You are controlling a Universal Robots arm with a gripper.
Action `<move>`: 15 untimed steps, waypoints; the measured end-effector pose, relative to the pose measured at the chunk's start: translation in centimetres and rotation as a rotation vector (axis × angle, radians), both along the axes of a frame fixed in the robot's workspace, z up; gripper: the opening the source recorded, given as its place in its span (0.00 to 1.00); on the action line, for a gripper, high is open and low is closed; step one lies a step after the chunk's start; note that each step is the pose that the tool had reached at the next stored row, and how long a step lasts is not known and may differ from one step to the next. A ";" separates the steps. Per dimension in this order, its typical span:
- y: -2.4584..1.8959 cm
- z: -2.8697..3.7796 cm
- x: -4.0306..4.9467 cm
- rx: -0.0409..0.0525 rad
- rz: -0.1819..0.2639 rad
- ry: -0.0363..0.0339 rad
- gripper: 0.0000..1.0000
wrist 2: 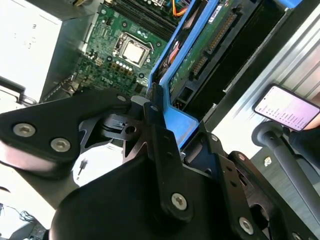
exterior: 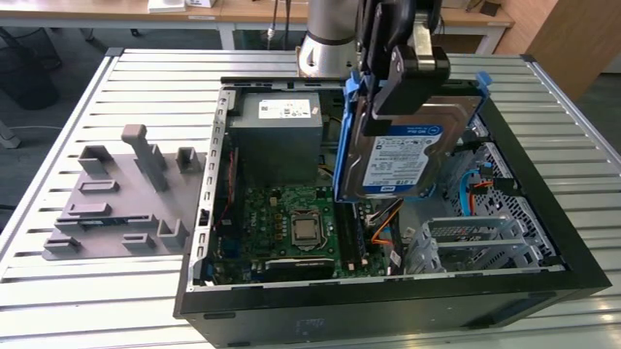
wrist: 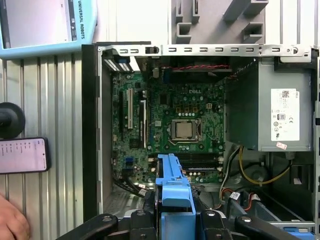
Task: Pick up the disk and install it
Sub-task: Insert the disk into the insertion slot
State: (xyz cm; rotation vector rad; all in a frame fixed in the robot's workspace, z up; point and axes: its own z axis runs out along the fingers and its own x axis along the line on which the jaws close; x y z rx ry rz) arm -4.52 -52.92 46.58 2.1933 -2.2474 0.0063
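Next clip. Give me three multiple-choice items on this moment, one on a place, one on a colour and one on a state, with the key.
1. Where is the disk?
A. flat on the floor
B. held in the air above the open computer case
C. inside a drawer

2. What colour is the bracket around the disk?
A. red
B. black
C. blue

3. How is the gripper?
A. shut on the disk
B. open and empty
C. shut on a screwdriver

Key:
1 B, it hangs over the motherboard in the exterior view.
2 C, the blue frame shows in both wrist views.
3 A, it clamps the disk's upper end.
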 end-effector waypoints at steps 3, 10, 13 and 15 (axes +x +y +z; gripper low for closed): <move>-0.20 -0.01 0.13 -0.0066 -0.001 -0.0001 0.36; -0.24 -0.16 0.68 -0.0183 -0.012 0.0000 0.36; -0.43 -0.26 0.77 -0.0184 -0.018 0.0002 0.36; -0.62 -0.32 0.80 -0.0183 -0.021 0.0001 0.36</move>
